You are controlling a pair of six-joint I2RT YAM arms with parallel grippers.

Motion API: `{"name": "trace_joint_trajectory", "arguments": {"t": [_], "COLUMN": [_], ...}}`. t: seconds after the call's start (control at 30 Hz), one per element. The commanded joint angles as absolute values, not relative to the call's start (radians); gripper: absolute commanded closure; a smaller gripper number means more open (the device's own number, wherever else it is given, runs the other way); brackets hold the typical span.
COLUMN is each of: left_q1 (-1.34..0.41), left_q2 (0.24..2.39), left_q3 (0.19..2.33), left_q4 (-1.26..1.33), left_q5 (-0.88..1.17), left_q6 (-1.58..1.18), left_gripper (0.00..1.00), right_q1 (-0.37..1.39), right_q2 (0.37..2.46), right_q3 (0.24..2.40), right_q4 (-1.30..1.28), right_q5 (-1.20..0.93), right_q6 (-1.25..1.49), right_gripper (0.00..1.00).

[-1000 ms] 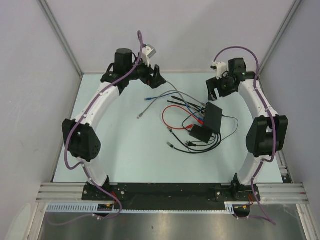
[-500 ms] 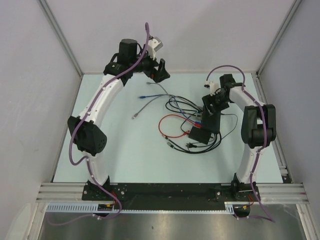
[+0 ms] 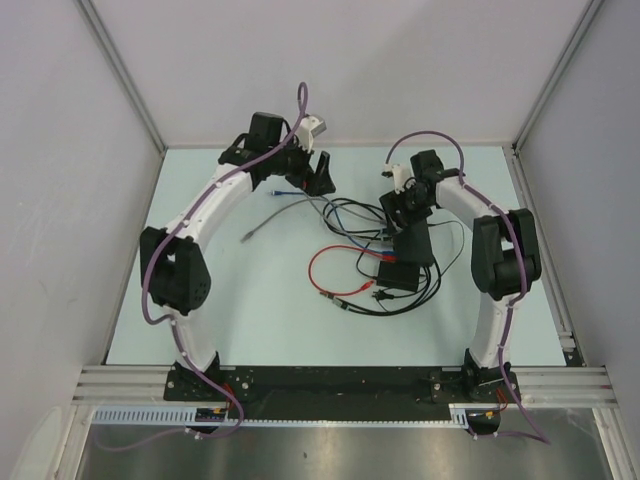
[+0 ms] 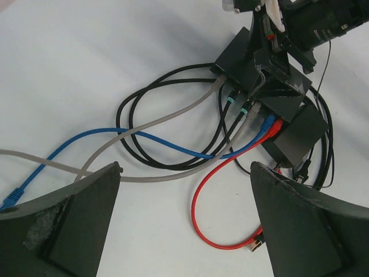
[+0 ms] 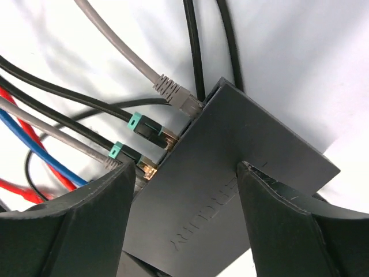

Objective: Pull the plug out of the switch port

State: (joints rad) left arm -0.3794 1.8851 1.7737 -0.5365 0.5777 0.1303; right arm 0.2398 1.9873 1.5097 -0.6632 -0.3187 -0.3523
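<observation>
Switch (image 3: 413, 243) lies on the pale table (image 3: 250, 300), right of the middle, with a smaller black box (image 3: 398, 275) just beside it on the near side. Along 1 edge of the switch I count 6 plugs: a grey plug (image 5: 173, 92) at the end, 2 black plugs with teal collars (image 5: 144, 126), another grey one, then a blue plug (image 4: 268, 121) and a red plug (image 4: 275, 126). The right gripper (image 5: 185, 167) stands directly over the switch with its fingers spread wide, 1 over the top of the box and 1 by its plug edge. I cannot tell if the fingertips touch the box. The left gripper (image 4: 184, 170) hovers above the cable loops, also spread wide and holding nothing. To my judgement no plug is out yet, and the step now is to fix the switch and take 1 plug. For a good result the right gripper should hold the box firm, so that it does not slide with the cable. The left gripper should choose the end grey plug, because it has free space on 1 side, and pinch the boot, not the cable. The pull should go straight along the socket line, away from the edge. The plugs are close together, so a wide grasp could catch 2 at once.
</observation>
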Motion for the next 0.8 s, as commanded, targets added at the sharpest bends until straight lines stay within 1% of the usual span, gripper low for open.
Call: {"name": "trace_joint_trajectory", "arguments": {"t": [0.0,0.13,0.23,0.33,0.4,0.53,0.77], "left_q1": [-0.380,-0.380,-0.380,-0.380,-0.382,-0.380,-0.380], "left_q2": [1.741,1.707,1.700,1.704,1.712,1.715,1.709], "left_q3": [1.726,1.695,1.678,1.666,1.672,1.678,1.654], "left_q4": [-0.514,-0.515,-0.511,-0.492,-0.489,-0.491,-0.495], "left_q5": [0.574,0.569,0.572,0.581,0.581,0.577,0.555], "left_q6": [0.129,0.138,0.120,0.091,0.072,0.071,0.074], "left_gripper": [0.00,0.00,0.00,0.00,0.00,0.00,0.00], "right_q1": [0.246,0.172,0.144,0.129,0.118,0.100,0.103], "right_q2": [1.948,1.817,1.798,1.833,1.845,1.877,1.954], "right_q3": [1.466,1.460,1.460,1.460,1.454,1.445,1.424], "right_q4": [-0.718,-0.719,-0.707,-0.725,-0.707,-0.713,-0.701], "right_q5": [-0.443,-0.480,-0.431,-0.365,-0.313,-0.272,-0.298], "right_q6": [-0.261,-0.268,-0.268,-0.270,-0.210,-0.189,-0.178], "right_gripper": [0.23,0.21,0.20,0.22,0.23,0.24,0.26]}}
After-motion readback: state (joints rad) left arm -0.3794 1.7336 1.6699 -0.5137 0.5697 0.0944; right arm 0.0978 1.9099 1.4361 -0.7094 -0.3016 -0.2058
